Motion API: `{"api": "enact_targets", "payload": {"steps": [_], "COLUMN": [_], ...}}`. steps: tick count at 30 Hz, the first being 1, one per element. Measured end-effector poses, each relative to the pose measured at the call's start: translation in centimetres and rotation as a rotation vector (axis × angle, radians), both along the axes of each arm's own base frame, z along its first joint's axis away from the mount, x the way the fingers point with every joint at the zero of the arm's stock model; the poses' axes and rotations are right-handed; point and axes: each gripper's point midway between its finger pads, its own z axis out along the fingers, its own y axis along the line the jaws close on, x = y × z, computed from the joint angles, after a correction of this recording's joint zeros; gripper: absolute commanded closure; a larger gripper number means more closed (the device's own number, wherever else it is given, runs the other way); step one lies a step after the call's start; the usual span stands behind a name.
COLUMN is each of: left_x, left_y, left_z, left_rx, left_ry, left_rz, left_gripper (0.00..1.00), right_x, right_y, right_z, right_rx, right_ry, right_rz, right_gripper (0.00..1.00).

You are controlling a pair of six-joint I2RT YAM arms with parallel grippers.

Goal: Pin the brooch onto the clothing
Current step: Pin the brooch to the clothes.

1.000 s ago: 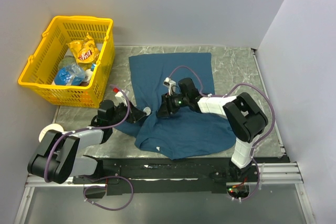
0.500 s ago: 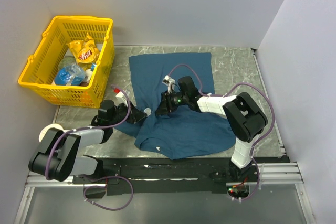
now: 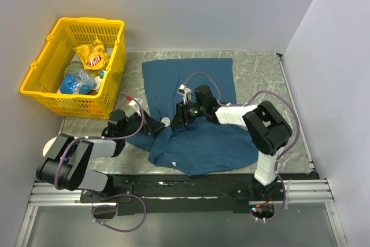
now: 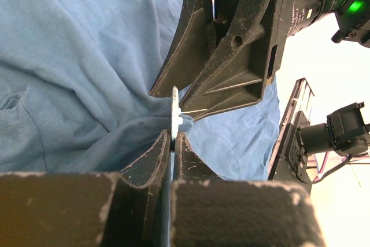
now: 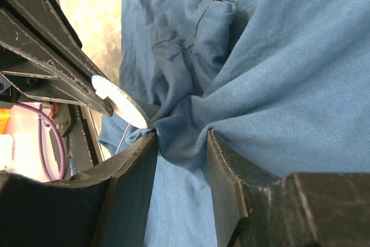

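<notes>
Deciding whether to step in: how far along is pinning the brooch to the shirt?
Done: left claw grips the brooch; right claw pinches a T-shirt fold. In hand: brooch held at that fold. Left, apparently: piercing the fabric and fastening.

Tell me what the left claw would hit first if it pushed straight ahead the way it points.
Most likely the bunched fold of the T-shirt that the right claw pinches: the brooch held in the left claw points edge-on at it. Depth is unclear; the right claw itself sits just behind.
</notes>
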Motion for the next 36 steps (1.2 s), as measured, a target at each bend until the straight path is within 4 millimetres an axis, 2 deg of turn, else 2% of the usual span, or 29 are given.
{"api": "enact_targets", "payload": {"steps": [7,12,15,25,32,36], "left_x": [0.0,0.5,0.7,0.4,0.0,0.0], "left_y": [0.7,2.0,2.5,2.6,1.8,1.3], "left_z": [-0.1,-0.3,-0.7,-1.4,-2.1,-1.2], "left_rx": [0.049,0.116,0.139,0.160,0.174,0.140], "left_ry": [-0.009,-0.019,-0.008,0.023,0.040,0.018], "left_rz": [0.034,0.107,0.138,0.140,0.106,0.086], "left_gripper": [0.99,0.99,0.99,0.99,0.99,0.99], "right_x": [0.0,0.1,0.0,0.0,0.1,0.1], "right_y": [0.1,0.2,0.3,0.3,0.3,0.4], "right_z": [0.1,0.3,0.3,0.6,0.9,1.0], "right_rx": [0.005,0.013,0.015,0.021,0.025,0.025], "right_ry": [-0.002,-0.007,-0.008,-0.017,-0.021,-0.021], "right_rz": [-0.001,0.002,0.005,0.007,0.007,0.008], "right_gripper": [0.56,0.75,1.00,1.00,1.00,1.00]}}
